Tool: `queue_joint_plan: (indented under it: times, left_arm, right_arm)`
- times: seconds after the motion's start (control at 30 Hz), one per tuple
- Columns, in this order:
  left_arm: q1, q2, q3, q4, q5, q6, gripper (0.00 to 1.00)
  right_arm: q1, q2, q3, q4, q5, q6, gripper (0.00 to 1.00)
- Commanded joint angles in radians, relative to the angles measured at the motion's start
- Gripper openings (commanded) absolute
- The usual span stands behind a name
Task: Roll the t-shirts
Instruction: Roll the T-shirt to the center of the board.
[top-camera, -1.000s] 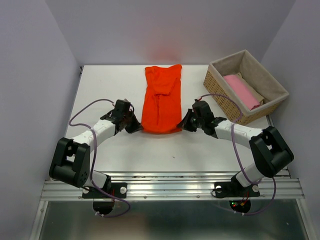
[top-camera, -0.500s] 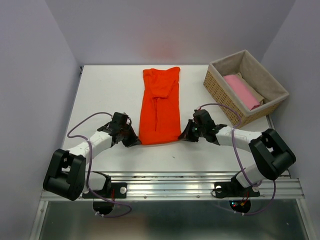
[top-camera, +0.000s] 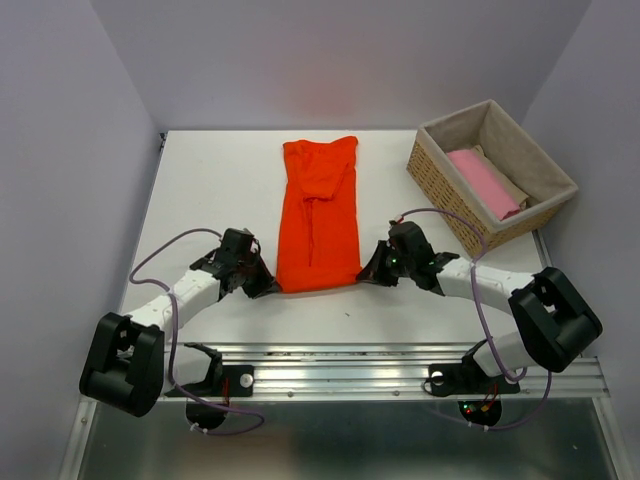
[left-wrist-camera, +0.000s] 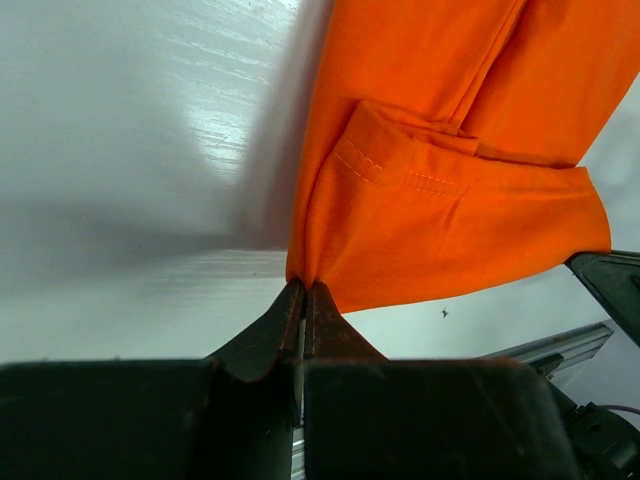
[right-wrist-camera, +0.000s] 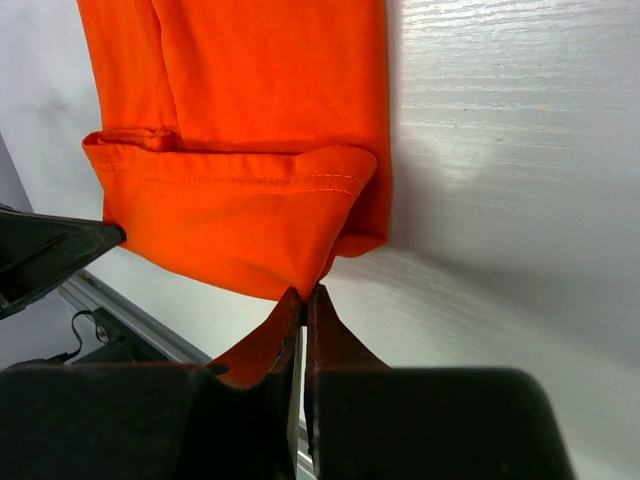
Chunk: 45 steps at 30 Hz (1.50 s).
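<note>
While flat, t-shirt (top-camera: 318, 220) in left hand (top-camera: 270, 287), right hand (top-camera: 368, 275)

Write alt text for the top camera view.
An orange t-shirt, folded into a long strip, lies on a white table; the left gripper and right gripper each pinch a near corner. A wicker basket at far right holds a pink shirt.

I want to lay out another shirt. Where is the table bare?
Bare table left of the orange t-shirt, and a strip between it and the basket. Crowded at its near corners, pinched by left gripper and right gripper.
</note>
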<state>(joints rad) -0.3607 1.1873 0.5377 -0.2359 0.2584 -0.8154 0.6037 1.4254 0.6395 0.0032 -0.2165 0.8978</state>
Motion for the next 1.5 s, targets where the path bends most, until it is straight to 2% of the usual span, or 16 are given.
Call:
queue_joint_plan:
  times: [0.0, 0.57, 1.13, 1.3, 1.33, 1.4, 1.43, 1.47]
  left_arm:
    - [-0.004, -0.017, 0.053, -0.048, -0.022, 0.001, 0.00]
    - [0.002, 0.150, 0.248, -0.086, -0.011, 0.013, 0.00]
    - [0.060, 0.365, 0.449, -0.097, -0.021, 0.068, 0.00]
    - [0.077, 0.417, 0.459, -0.074, -0.005, 0.093, 0.00]
    - [0.083, 0.429, 0.458, -0.056, 0.010, 0.096, 0.00]
    - [0.097, 0.437, 0.458, -0.040, 0.022, 0.096, 0.13]
    - [0.101, 0.434, 0.461, -0.031, 0.028, 0.096, 0.20]
    - [0.104, 0.428, 0.465, -0.029, 0.022, 0.094, 0.26]
  right_arm:
    - [0.004, -0.026, 0.028, 0.000, 0.034, 0.003, 0.01]
    - [0.004, 0.063, 0.153, 0.000, 0.084, 0.004, 0.01]
    - [-0.015, 0.205, 0.285, -0.035, 0.112, -0.014, 0.01]
    - [-0.033, 0.240, 0.302, -0.034, 0.117, -0.013, 0.01]
    - [-0.044, 0.248, 0.307, -0.034, 0.120, -0.011, 0.09]
    - [-0.054, 0.250, 0.311, -0.034, 0.118, -0.014, 0.22]
    - [-0.055, 0.244, 0.313, -0.035, 0.124, -0.019, 0.35]
    - [-0.055, 0.234, 0.315, -0.038, 0.134, -0.029, 0.37]
